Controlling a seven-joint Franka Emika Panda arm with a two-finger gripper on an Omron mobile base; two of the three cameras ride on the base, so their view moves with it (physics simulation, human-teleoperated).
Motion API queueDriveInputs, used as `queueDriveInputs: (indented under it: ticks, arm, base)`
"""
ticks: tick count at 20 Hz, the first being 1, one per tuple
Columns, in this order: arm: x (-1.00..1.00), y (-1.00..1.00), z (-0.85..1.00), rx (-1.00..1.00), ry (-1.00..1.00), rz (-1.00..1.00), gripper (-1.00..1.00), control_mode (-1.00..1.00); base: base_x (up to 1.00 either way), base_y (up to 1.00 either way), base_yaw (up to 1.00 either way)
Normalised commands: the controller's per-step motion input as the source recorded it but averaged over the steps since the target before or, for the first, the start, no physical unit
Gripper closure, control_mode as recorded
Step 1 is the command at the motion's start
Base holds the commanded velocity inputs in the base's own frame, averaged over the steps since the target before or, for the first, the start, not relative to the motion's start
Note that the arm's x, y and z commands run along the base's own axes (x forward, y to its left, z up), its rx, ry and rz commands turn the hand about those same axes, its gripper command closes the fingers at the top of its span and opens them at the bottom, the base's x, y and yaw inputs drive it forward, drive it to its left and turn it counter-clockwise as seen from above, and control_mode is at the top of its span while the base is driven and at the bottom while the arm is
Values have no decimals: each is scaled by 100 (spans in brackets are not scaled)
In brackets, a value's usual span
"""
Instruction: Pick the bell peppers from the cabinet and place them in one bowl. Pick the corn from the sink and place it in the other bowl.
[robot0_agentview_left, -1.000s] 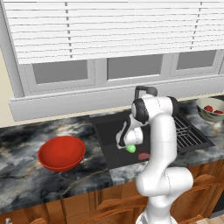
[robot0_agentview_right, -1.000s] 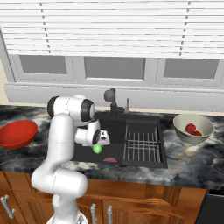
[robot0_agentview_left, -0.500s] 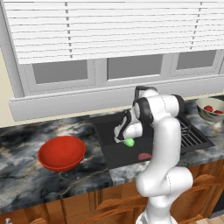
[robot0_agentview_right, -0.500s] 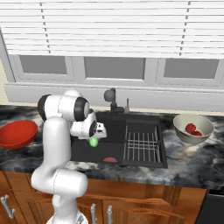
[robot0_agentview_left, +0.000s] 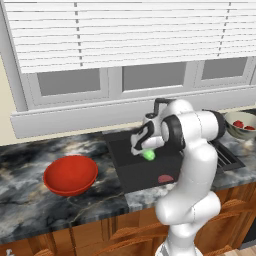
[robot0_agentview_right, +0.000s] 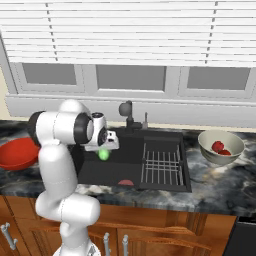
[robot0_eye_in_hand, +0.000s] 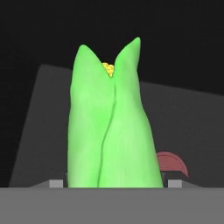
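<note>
My gripper (robot0_agentview_left: 145, 151) (robot0_agentview_right: 105, 149) hangs above the left half of the black sink (robot0_agentview_left: 135, 172) (robot0_agentview_right: 165, 137), shut on the bright green corn (robot0_agentview_left: 149, 155) (robot0_agentview_right: 103, 154) (robot0_eye_in_hand: 111, 127). In the hand view the corn stands up between the fingers, with yellow kernels showing at its split tip. The wide red bowl (robot0_agentview_left: 70, 174) (robot0_agentview_right: 17, 152) sits on the counter left of the sink. The pale grey-beige bowl (robot0_agentview_left: 241, 124) (robot0_agentview_right: 220, 147) stands right of the sink with two red bell peppers (robot0_agentview_left: 240, 124) (robot0_agentview_right: 218, 146) in it. The cabinet is out of view.
A flat reddish-pink disc (robot0_agentview_left: 165, 178) (robot0_agentview_right: 126, 182) (robot0_eye_in_hand: 173, 163) lies on the sink floor near its front. A wire drain rack (robot0_agentview_right: 161, 163) fills the sink's right half and a black tap (robot0_agentview_right: 128, 114) stands behind it. Wooden base cupboards (robot0_agentview_right: 150, 235) run below the marble counter.
The gripper has risen and swung left across the sink with the corn in it. The bowls and the disc have stayed put.
</note>
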Motion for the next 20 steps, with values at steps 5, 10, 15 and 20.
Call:
queueDriveInputs:
  ticks: [5, 10, 15, 20]
  arm:
    - [-32, 9, 62, 0, 6, 0, 100, -100]
    - [-30, 10, 65, 0, 6, 0, 100, -100]
    - [-32, 3, 65, 0, 5, 0, 100, -100]
    - [-52, 4, 58, 0, 6, 0, 100, -100]
  base:
    - [0, 0, 0]
    - [0, 0, 0]
    - [0, 0, 0]
    - [0, 0, 0]
